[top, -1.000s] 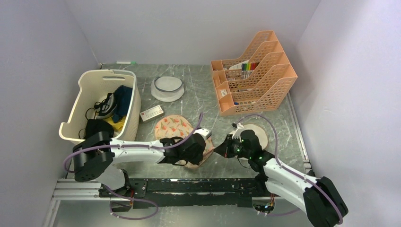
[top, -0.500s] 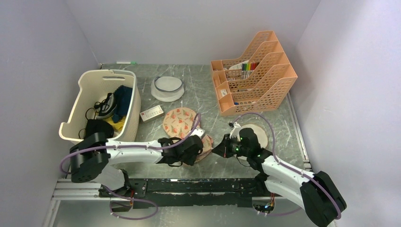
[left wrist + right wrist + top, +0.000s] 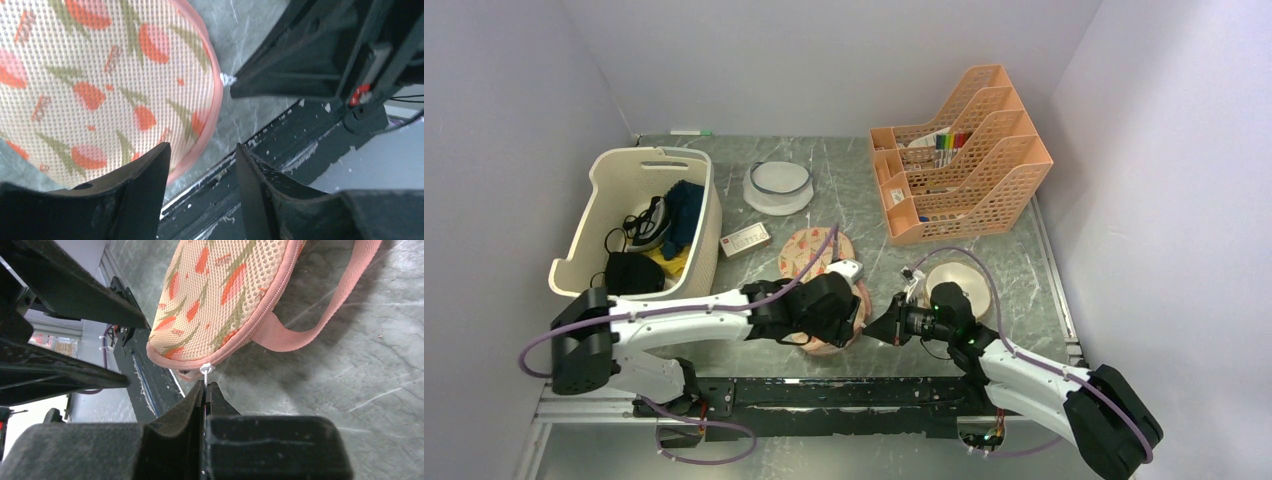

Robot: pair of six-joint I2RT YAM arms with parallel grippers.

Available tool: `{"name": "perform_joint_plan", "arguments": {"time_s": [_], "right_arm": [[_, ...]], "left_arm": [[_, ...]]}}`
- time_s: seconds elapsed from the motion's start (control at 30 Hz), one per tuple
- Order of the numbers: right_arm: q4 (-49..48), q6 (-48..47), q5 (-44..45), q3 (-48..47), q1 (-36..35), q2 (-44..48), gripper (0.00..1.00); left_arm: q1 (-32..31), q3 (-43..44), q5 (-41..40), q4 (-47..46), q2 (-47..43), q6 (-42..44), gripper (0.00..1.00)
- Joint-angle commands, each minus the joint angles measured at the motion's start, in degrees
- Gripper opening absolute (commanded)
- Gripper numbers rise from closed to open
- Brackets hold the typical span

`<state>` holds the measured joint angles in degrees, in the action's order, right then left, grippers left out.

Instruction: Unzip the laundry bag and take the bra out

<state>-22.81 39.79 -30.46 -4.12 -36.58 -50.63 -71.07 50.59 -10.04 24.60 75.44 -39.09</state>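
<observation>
The laundry bag (image 3: 807, 251), peach mesh with red-pink flowers and a pink zip edge, lies on the table in front of both arms. My left gripper (image 3: 852, 300) hovers over its near lobe, open, with nothing between the fingers (image 3: 145, 190); the bag (image 3: 100, 85) fills the upper left of the left wrist view. My right gripper (image 3: 205, 387) is shut on the white zip pull (image 3: 206, 370) at the bag's (image 3: 220, 295) near edge, beside the pink loop (image 3: 320, 315). In the top view the right gripper (image 3: 886, 328) sits just right of the bag. The bra is hidden.
A cream slotted basket (image 3: 594, 265) with dark clothes stands at the left. An orange file rack (image 3: 964, 160) is at the back right, a white round bowl (image 3: 777, 187) at the back middle, a small card (image 3: 745, 240) near the basket. A white disc (image 3: 959, 280) lies behind my right arm.
My left gripper has opened and let go of the bag, rising slightly. The right gripper stays shut on the zip pull and has slid toward the near edge.
</observation>
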Motion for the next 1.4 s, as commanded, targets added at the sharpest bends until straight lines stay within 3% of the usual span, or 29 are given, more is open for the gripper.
{"name": "perform_joint_plan", "arguments": {"time_s": [0.0,0.33,0.53,0.63,0.93,1.37], "right_arm": [[-3.6,1.0,-0.5,-0.1,-1.5,-0.4,0.00],[-0.5,-1.0,2.1,-0.9,-3.7,0.1,0.00],[-1.0,-1.2,3.3,-1.1,-3.8,-0.8,0.00],[-0.9,-2.3,4.1,-1.7,-3.9,-2.6,0.00],[2.4,-1.8,14.8,-4.2,-3.7,-4.2,0.00],[-0.2,-4.3,19.0,-11.0,-2.7,-14.6,0.00]], "left_arm": [[-0.7,6.1,-4.6,4.2,6.7,-2.0,0.59],[-5.3,13.0,-14.4,11.9,16.4,-0.1,0.39],[-6.1,12.3,-14.8,11.7,16.6,0.5,0.15],[-6.8,11.7,-14.8,11.1,16.4,1.3,0.08],[-8.9,6.5,-15.8,10.1,13.2,-0.6,0.07],[-10.1,-2.4,-16.4,10.5,4.4,-8.3,0.07]]}}
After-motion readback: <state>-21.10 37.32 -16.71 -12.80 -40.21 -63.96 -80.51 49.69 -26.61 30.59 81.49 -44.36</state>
